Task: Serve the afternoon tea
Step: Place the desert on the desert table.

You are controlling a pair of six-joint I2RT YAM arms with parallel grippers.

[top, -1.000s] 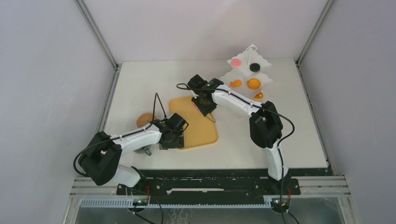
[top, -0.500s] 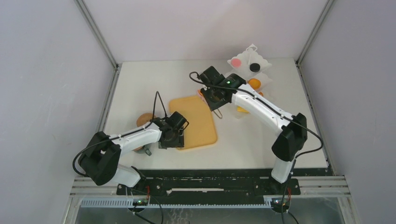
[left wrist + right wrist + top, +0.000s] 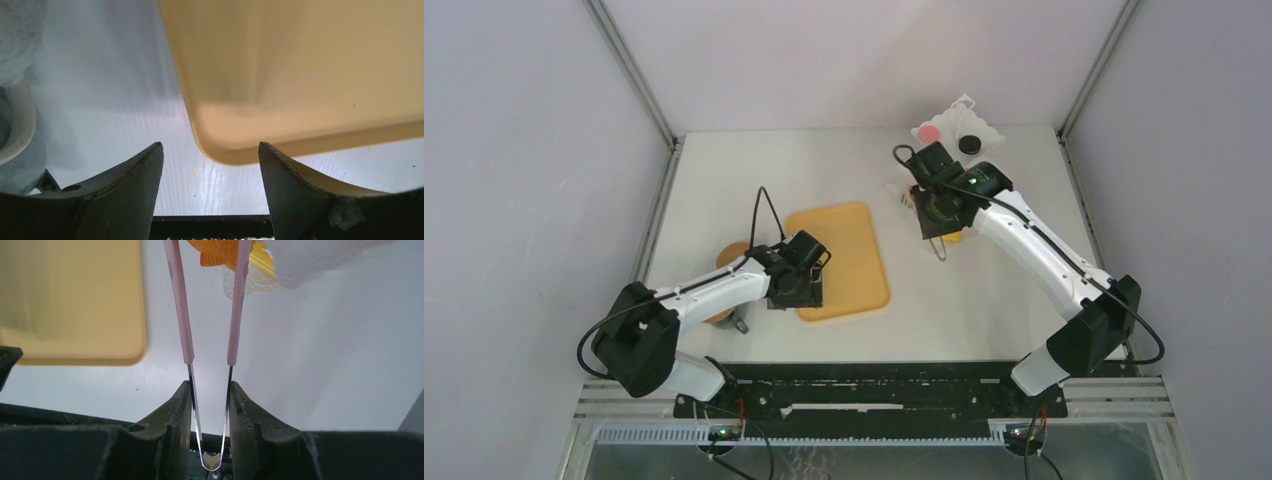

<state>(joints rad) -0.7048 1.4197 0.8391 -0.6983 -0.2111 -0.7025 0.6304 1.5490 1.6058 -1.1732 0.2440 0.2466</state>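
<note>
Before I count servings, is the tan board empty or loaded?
Empty: the tan board shows only bare surface in overhead and left wrist views.

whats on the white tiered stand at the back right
On the white stand, the top tier holds a pink round and a black round. The right arm covers the lower tier from above; the right wrist view shows an orange tart between the pink tongs.
</note>
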